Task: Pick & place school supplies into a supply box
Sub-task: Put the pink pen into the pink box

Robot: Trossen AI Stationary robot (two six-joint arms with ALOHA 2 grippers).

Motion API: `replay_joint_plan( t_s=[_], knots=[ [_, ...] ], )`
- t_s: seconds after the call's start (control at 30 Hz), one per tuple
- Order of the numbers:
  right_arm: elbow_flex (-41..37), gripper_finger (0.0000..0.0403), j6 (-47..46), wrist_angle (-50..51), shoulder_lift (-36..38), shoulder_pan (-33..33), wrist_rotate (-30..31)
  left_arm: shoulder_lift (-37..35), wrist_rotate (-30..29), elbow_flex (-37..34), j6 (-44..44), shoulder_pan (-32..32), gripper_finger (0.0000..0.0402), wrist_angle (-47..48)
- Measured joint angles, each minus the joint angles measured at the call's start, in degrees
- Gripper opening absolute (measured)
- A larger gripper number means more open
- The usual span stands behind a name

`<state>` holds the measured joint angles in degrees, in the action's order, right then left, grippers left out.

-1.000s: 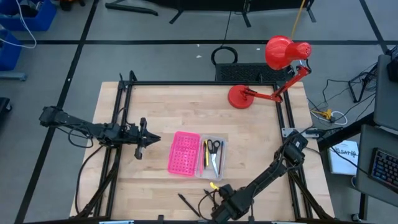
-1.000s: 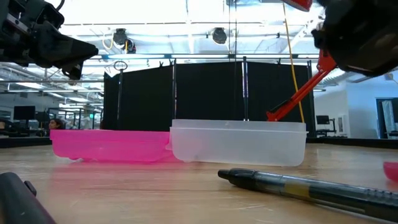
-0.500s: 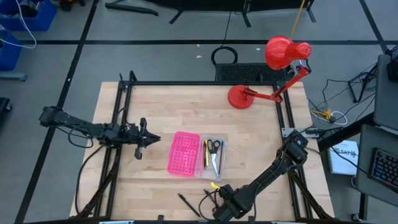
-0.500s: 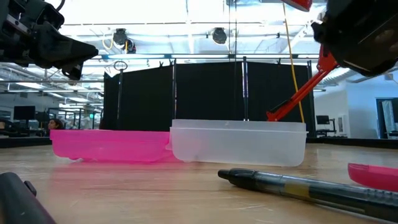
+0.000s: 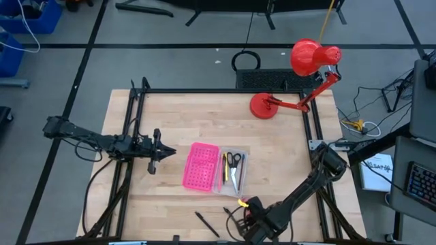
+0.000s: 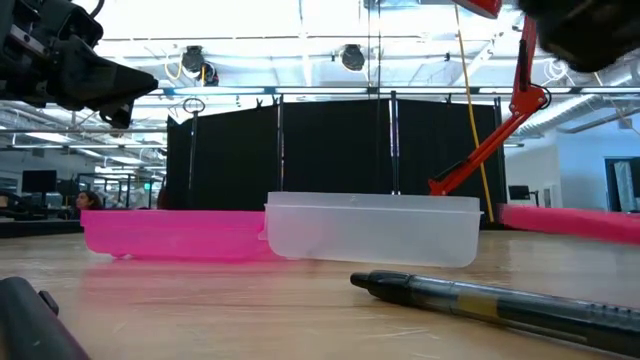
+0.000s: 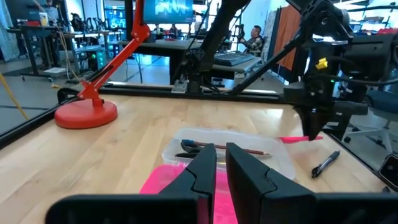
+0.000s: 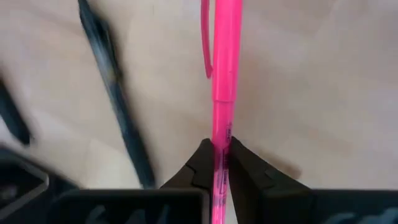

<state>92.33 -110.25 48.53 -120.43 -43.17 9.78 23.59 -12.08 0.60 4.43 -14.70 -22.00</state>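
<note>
Wooden table, right end effector clamping pink pen near front edge, left end effector slightly open, level beside supply box.

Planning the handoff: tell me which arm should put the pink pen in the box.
Right. The right gripper is shut on the pink pen, lifted off the table near the box. The left gripper holds nothing, hovering beside the pink lid.

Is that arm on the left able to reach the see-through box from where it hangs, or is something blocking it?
Probably yes. The left gripper hangs beside the pink lid, with the clear box just beyond it. Nothing stands between them; the right gripper, shut on a pink pen, is off near the front edge.
</note>
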Motion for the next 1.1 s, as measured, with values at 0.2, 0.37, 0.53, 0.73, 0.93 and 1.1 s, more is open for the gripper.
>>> replay_joint_plan(
  t_s=[0.2, 0.37, 0.53, 0.73, 0.93, 1.1],
  knots=[
    [0.02, 0.0018, -1.56, -2.46, -0.02, -0.82, -2.11, 0.0, 0.0, 0.0, -0.07, -0.02, 0.0042, 0.39],
    [0.08, 0.0018, -1.65, -8.46, 1.19, -1.79, -5.34, 0.0, 0.0, 0.0, -0.15, -0.02, 0.0042, 0.67],
    [0.15, 0.0018, -3.07, -7.33, 5.26, -2.73, -3.64, 0.02, -0.02, 0.0, -0.15, 0.0, 0.0042, 0.79],
    [0.2, 0.0018, -2.98, 0.02, 12.05, -1.15, 11.74, 0.0, -0.04, 0.0, 0.43, -0.02, 0.0042, 0.75],
    [0.24, 0.0019, 0.86, 2.59, 15.84, 4.42, 17.49, 0.02, -0.06, 0.0, 0.61, -0.02, 0.0042, 0.76],
    [0.24, 0.0017, 3.29, 3.11, 15.63, 10.74, 15.65, 0.0, -0.07, 0.02, 0.59, -0.02, 0.0042, 0.82]
  ],
)
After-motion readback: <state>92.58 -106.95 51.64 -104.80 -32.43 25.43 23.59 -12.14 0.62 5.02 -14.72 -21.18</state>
